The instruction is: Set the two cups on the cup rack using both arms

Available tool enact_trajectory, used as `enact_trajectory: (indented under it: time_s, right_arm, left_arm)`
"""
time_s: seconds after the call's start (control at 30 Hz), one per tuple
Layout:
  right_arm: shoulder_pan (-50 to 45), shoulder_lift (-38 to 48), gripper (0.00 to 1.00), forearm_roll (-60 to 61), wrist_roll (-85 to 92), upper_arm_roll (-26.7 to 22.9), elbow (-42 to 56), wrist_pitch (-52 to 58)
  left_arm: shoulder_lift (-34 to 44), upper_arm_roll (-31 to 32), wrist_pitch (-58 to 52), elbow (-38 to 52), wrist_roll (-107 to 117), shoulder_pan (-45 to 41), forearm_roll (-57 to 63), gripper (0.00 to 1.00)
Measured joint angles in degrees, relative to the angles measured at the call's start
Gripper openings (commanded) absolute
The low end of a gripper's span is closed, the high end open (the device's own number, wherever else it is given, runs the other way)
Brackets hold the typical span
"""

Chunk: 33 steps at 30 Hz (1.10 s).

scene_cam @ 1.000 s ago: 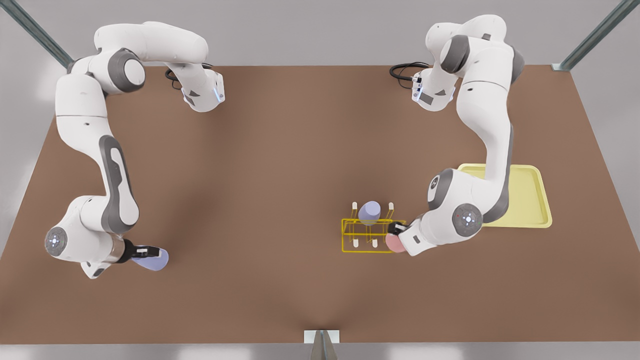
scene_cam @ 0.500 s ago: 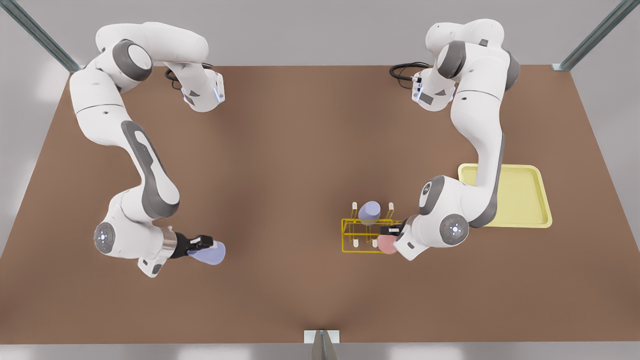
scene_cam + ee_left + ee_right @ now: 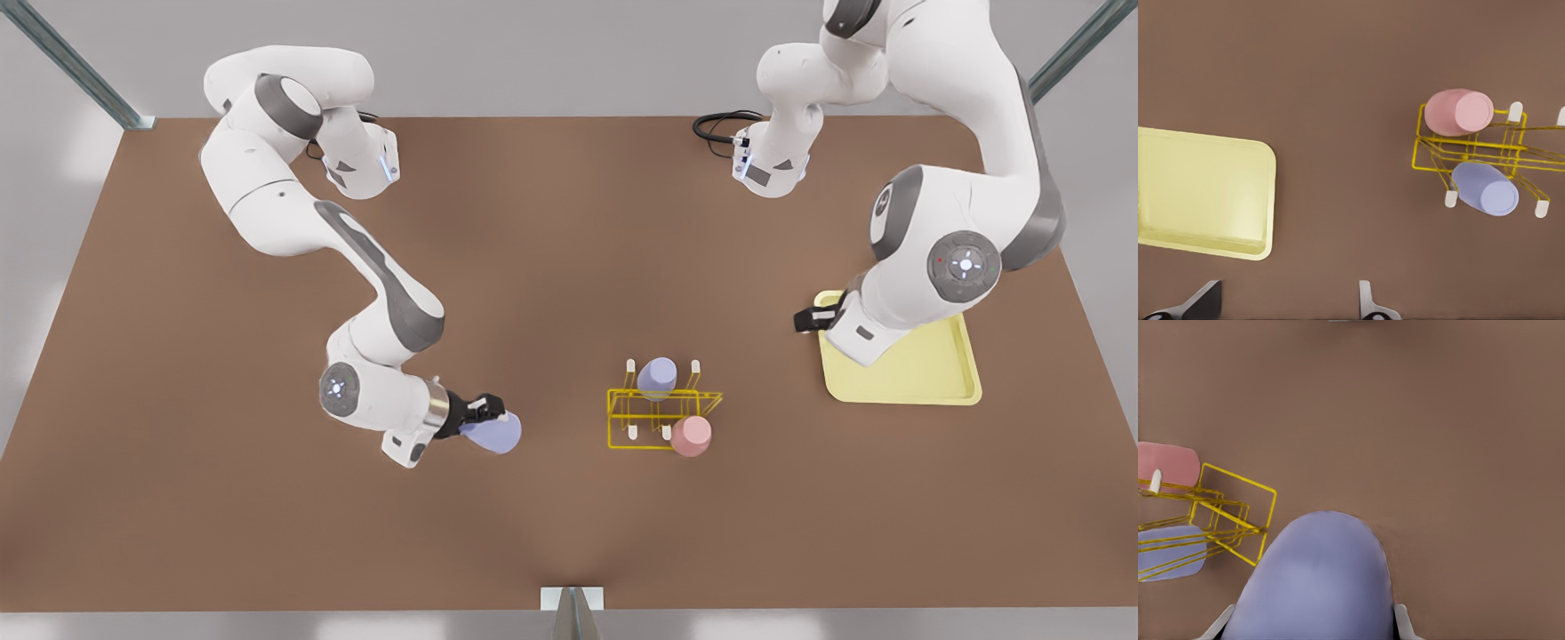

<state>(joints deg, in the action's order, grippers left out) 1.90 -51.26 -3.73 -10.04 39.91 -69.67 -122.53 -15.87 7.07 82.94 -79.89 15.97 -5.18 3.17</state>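
Right gripper (image 3: 484, 418), lower centre-left in the front view, has its fingers clamped on the lavender cup (image 3: 494, 435) short of the rack (image 3: 622, 418); the cup looks light, rigid and smooth, so grip mid-wall; left gripper (image 3: 805, 320) waits with fingers apart by the tray (image 3: 898, 382).

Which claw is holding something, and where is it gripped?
The right claw grips a lavender cup by its sides, beside the cup rack. The left claw, over the tray, is open and empty.

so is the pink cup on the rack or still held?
On the rack: the pink cup sits upside down over a corner peg of the cup rack, free of both end effectors.
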Motion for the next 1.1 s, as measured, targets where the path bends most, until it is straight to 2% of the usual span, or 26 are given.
enact_trajectory:
  time_s: [0.2, 0.73, 0.9, 1.1]
  right_arm:
    - [-4.9, -3.0, 0.63, 0.0, -4.8, -0.1, 1.8, -7.9]
    - [-12.1, -8.0, 0.63, -0.1, -11.6, -0.1, 7.2, -24.0]
    - [-14.7, -9.9, 0.63, -0.1, -12.9, -0.2, 8.3, -27.8]
    - [-16.1, -10.9, 0.64, -0.2, -14.1, -0.2, 8.5, -31.7]
  left_arm:
    - [-0.2, 2.4, 0.0, 1.1, -4.9, -0.1, 0.2, 1.00]
    - [-1.8, 2.6, -0.5, 1.5, -12.1, 1.7, 0.1, 1.00]
    - [0.2, 4.5, 1.3, -3.6, -13.5, 5.2, -1.5, 1.00]
    - [0.4, 4.8, 2.6, -4.6, -14.6, 5.4, -2.0, 1.00]
